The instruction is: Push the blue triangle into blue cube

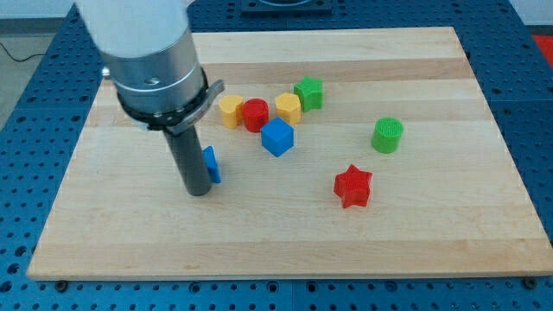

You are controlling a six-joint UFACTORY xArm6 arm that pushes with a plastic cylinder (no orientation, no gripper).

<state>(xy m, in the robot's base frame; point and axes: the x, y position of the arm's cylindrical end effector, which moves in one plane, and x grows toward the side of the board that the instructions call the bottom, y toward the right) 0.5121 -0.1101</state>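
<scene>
Blue triangle (212,164) seems to touch my tip (198,192) on its right; no jaws exist, so push steadily right and far toward the blue cube (277,137).

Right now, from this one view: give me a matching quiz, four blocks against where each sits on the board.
Blocks:
1. blue triangle
2. blue cube
3. red star
4. green cylinder

Places:
A. farthest toward the view's right
B. right beside my tip, on its right side
C. just below the row of yellow and red blocks
D. nearest the view's bottom

Pairs: 1-B, 2-C, 3-D, 4-A
</scene>
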